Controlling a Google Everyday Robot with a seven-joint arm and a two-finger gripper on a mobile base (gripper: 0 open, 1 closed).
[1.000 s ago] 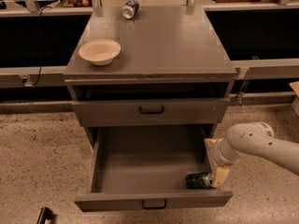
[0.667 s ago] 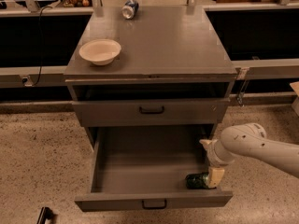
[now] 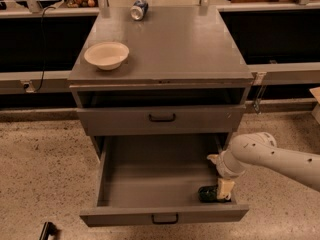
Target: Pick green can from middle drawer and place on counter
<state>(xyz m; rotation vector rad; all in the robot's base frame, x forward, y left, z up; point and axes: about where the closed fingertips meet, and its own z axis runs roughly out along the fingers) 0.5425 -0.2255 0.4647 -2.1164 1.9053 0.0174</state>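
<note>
The middle drawer (image 3: pixel 150 176) is pulled open below the shut top drawer. The green can (image 3: pixel 207 194) lies on its side on the drawer floor in the front right corner. My gripper (image 3: pixel 224 188), on the white arm reaching in from the right, hangs down inside the drawer at the can's right end, touching or almost touching it. The counter (image 3: pixel 170 44) is the grey cabinet top above.
A beige bowl (image 3: pixel 106 55) sits at the counter's left. A blue-and-silver can (image 3: pixel 138 9) lies at the counter's back edge. The shut top drawer (image 3: pixel 162 118) overhangs the back of the open drawer. Speckled floor surrounds the cabinet.
My arm has shifted a little to the left, further into the drawer above the can. The can has not moved.
</note>
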